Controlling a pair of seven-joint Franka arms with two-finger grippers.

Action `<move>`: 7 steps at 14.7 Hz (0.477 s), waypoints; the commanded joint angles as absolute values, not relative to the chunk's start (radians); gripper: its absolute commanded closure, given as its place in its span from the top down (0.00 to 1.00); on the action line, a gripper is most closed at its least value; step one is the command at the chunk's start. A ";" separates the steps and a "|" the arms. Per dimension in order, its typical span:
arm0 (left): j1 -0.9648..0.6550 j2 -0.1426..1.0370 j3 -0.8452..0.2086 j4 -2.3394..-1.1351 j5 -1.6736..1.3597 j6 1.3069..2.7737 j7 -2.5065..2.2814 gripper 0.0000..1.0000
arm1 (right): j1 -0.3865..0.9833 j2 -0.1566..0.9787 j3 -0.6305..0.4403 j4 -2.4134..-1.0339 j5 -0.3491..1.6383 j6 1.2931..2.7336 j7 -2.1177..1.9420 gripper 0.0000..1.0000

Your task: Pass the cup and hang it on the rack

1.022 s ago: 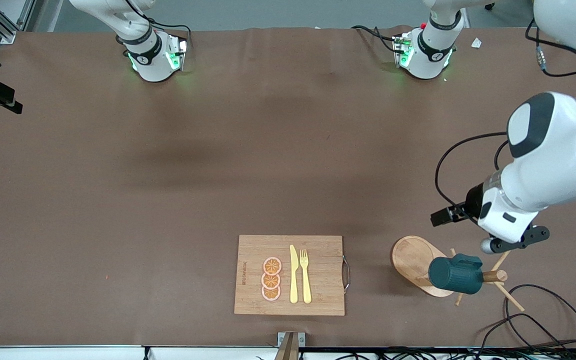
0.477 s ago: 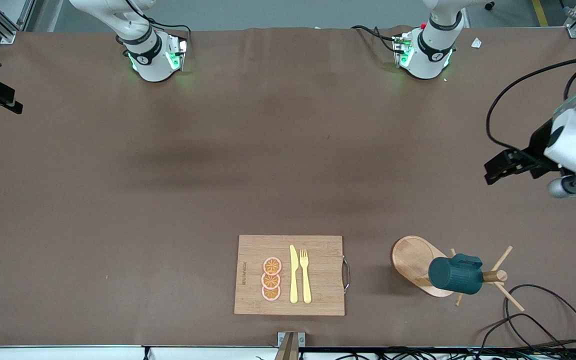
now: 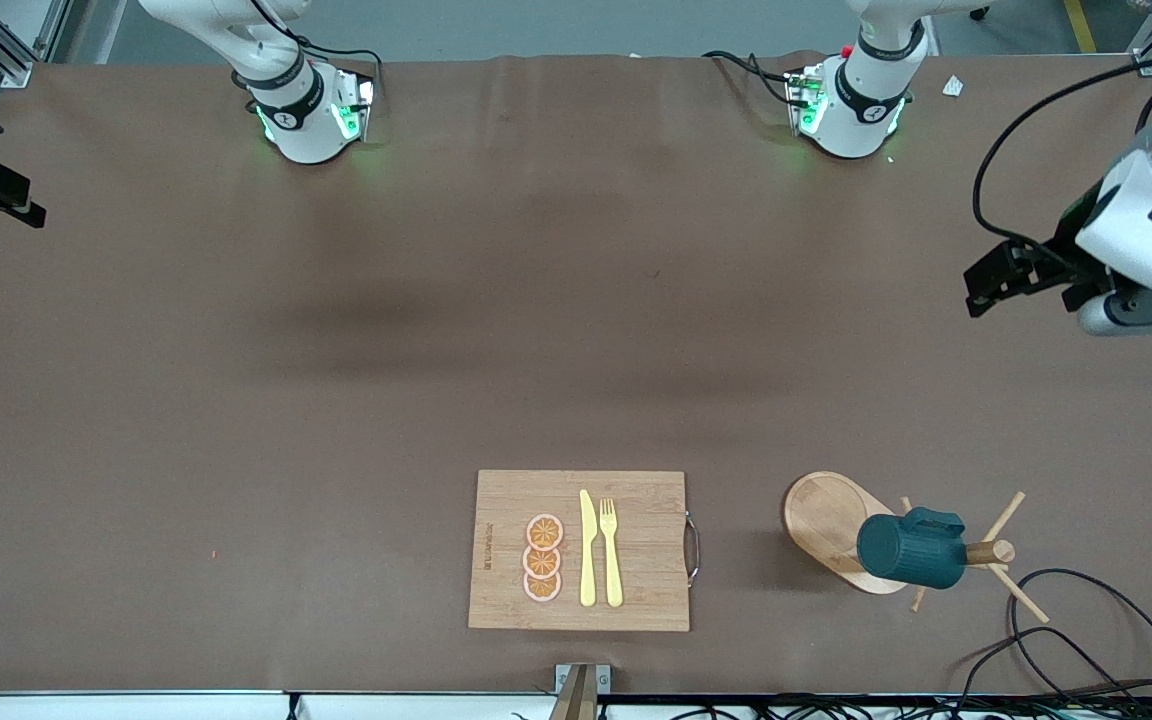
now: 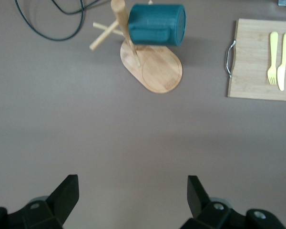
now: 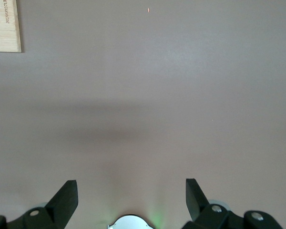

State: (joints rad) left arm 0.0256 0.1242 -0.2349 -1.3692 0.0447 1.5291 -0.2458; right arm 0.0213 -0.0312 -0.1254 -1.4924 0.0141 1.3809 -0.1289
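Observation:
The dark teal ribbed cup [image 3: 911, 549] hangs sideways on a peg of the wooden rack [image 3: 821, 520], near the front camera at the left arm's end of the table. The left wrist view shows the cup [image 4: 157, 25] by the rack's post [image 4: 120, 19], above the oval base [image 4: 157, 71]. My left gripper [image 4: 132, 187] is open and empty, high over bare table and well apart from the rack; its wrist [image 3: 1136, 240] shows at the front view's edge. My right gripper [image 5: 131, 187] is open and empty over bare table beside its own base, and shows at the front view's left edge.
A bamboo cutting board [image 3: 496, 500] with a yellow knife [image 3: 587, 550], a fork [image 3: 611, 552] and orange slices [image 3: 543, 558] lies near the front camera, mid-table. Black cables [image 3: 1086, 630] loop beside the rack. The arm bases [image 3: 306, 120] [image 3: 851, 110] stand along the edge farthest from the front camera.
My left arm has pulled up and away from the rack, toward its own base's edge of the table. The cup has stayed on its peg. The right arm has not moved.

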 commanded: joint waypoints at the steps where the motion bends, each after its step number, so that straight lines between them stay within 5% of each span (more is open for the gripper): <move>1: -0.067 -0.012 -0.091 -1.521 -0.003 1.536 -0.180 1.00 | 0.020 -0.057 -0.121 -1.522 0.006 1.387 -0.138 1.00; 7: -0.017 -0.115 -0.145 -1.632 -0.025 1.493 -0.175 1.00 | 0.020 -0.057 -0.121 -1.520 0.006 1.387 -0.138 1.00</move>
